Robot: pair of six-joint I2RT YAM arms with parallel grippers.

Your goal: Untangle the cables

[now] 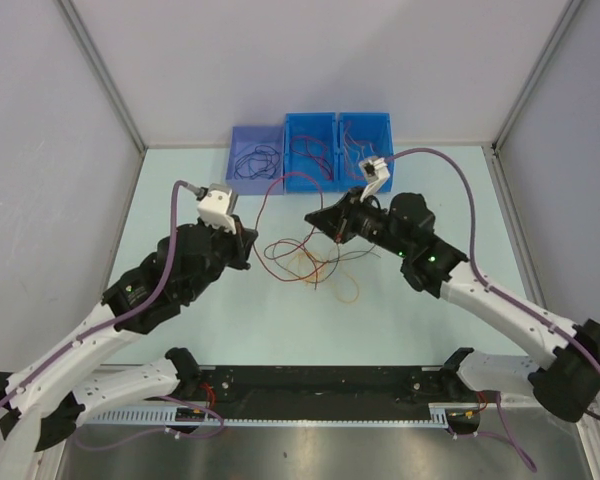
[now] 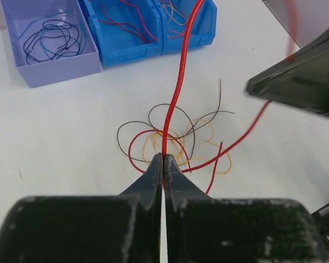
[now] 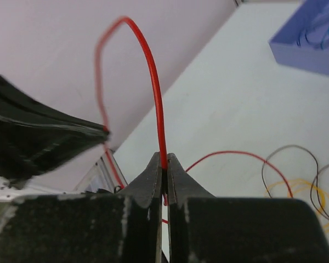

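A tangle of red, orange-yellow and black cables [image 1: 310, 262] lies mid-table between the arms. It also shows in the left wrist view [image 2: 178, 139] and at the right edge of the right wrist view [image 3: 304, 189]. One red cable [image 1: 263, 203] arcs up off the table between both grippers. My left gripper [image 1: 248, 246] is shut on this red cable [image 2: 175, 93], fingertips together [image 2: 163, 158] high above the table, left of the tangle. My right gripper [image 1: 314, 218] is also shut on the same red cable [image 3: 156, 98], pinched at the tips [image 3: 163, 164].
A purple bin [image 1: 242, 133] holding black and blue cables stands at the back. Two blue bins [image 1: 323, 120] beside it hold red and orange-yellow cables. Grey walls close in left, right and behind. The right gripper body [image 2: 301, 82] hangs close by in the left wrist view.
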